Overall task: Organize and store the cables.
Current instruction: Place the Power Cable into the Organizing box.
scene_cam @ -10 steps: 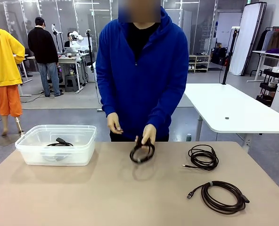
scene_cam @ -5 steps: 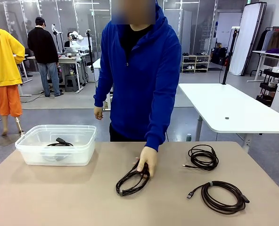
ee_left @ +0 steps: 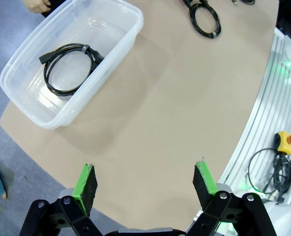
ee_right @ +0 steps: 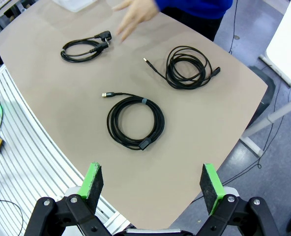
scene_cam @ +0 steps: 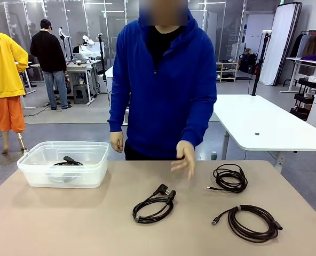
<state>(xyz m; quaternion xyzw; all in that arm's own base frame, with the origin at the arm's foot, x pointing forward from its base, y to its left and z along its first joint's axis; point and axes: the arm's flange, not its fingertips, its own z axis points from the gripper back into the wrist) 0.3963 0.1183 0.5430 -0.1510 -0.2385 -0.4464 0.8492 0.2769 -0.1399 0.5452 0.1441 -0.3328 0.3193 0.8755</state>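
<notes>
Three coiled black cables lie on the tan table: one with a chunky plug (scene_cam: pixel 153 207) in the middle, a looser coil (scene_cam: pixel 230 177) at the far right, and a larger coil (scene_cam: pixel 251 223) at the near right. A fourth coil (scene_cam: pixel 67 161) lies inside the clear plastic bin (scene_cam: pixel 40 176) at the left. The person's hand (scene_cam: pixel 184 158) hovers above the table past the middle coil. My left gripper (ee_left: pixel 145 186) is open, high over the table's near left edge, with the bin (ee_left: pixel 115 54) ahead. My right gripper (ee_right: pixel 153 184) is open above the near right, with the large coil (ee_right: pixel 134 122) ahead.
A person in a blue hoodie (scene_cam: pixel 163 85) stands at the far side of the table. A white table (scene_cam: pixel 265 122) stands behind at the right. A ribbed metal rail (ee_left: pixel 268 123) with a yellow stop button (ee_left: pixel 285 141) runs along my side of the table.
The person laid the plug cable down on the middle of the table, let go of it and lifted the hand away. Both grippers stayed still and open.
</notes>
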